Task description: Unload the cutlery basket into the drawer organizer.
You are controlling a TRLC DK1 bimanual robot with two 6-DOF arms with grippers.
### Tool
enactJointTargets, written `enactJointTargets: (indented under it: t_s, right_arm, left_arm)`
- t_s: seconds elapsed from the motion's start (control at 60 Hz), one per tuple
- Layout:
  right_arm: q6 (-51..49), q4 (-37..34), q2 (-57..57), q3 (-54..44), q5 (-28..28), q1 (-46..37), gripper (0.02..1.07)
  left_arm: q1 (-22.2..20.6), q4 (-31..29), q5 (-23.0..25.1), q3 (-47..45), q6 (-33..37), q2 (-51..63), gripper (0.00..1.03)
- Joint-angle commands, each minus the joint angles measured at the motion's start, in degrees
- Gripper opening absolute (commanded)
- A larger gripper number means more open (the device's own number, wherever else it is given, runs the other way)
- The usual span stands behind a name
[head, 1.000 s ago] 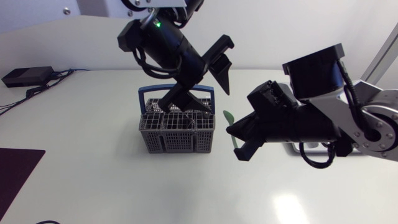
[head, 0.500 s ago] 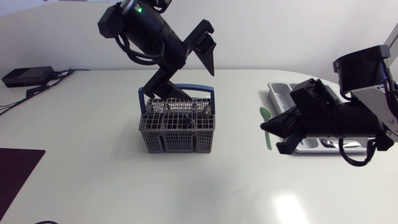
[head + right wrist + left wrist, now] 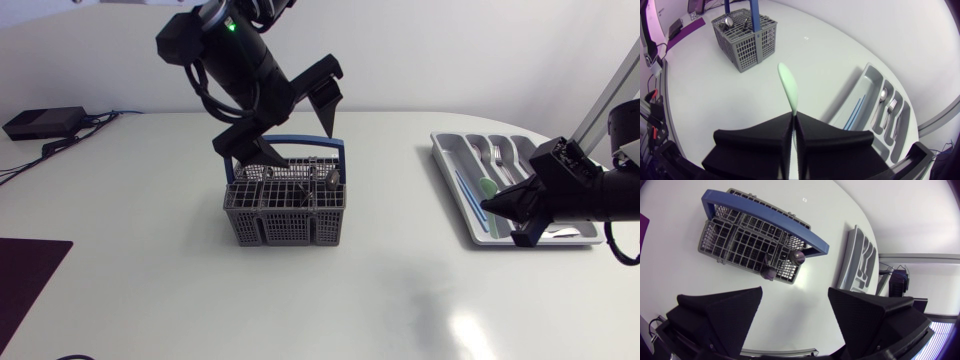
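The right claw (image 3: 515,213), clamped on a green utensil (image 3: 789,91), perhaps a spatula, had swung from the basket (image 3: 285,215) to the drawer organizer (image 3: 452,160); release seemed next. The left claw (image 3: 795,297) gaped.

Left arm (image 3: 240,70): chunky matte black housings, boxy joint block, small green status light (image 3: 232,25) lit near the top, black cable loops (image 3: 207,88) down the side. Left hand (image 3: 795,292): two broad black wedge fingers, flat and plain, no markings. Right arm (image 3: 585,195): black casing with angular edges, silver-grey link (image 3: 603,105) behind. Right hand (image 3: 794,117): same black wedges, smooth inner faces.
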Motion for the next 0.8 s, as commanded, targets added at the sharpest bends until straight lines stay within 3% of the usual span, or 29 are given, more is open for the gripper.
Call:
enactJointTargets:
  t_s: [0.0,0.483,0.783]
  right_arm:
    - [-7.2,-1.6,2.1,2.1,-0.7,-2.4,0.08]
    - [-32.7,-2.5,19.9,11.6,1.1,-17.9,0.08]
    - [-41.1,9.6,27.3,11.2,7.8,-19.7,0.08]
  left_arm:
    - [-0.9,-1.2,-1.2,-1.5,2.5,0.7,0.92]
    - [-1.7,-1.8,-6.4,-6.7,8.3,-1.5,0.92]
    - [-1.1,-1.7,-7.2,-10.1,10.7,-3.5,0.94]
